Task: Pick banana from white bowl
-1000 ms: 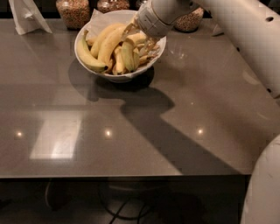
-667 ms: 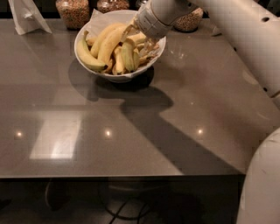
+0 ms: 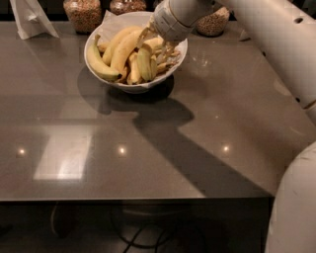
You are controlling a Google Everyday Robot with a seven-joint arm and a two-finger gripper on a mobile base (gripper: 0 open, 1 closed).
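Though barely changed from a second ago, worth reading across from nine o'clock to three. At ten o'clock on the grey table (image 3: 148, 148), a crumpled white paper (image 3: 28, 17); beside it toward twelve, a jar of grain (image 3: 83, 12) and a second jar (image 3: 127, 5). Next, the white bowl (image 3: 143, 88), paper-lined, in the same spot as before, with a long greenish banana (image 3: 98, 64) along its nine o'clock rim and longer pale bananas (image 3: 123, 47) slanting across the middle. Right of those, the banana (image 3: 144, 63), short and arched, standing on end in the bowl, unmoved and not lifted. Just above at one o'clock, the gripper (image 3: 155, 49), down inside the bowl, much as earlier; fingers (image 3: 142, 35) now closed at the fruit tops, any hold on something not clear to see. Toward two o'clock, a third jar (image 3: 213, 22) behind the white arm (image 3: 276, 34).
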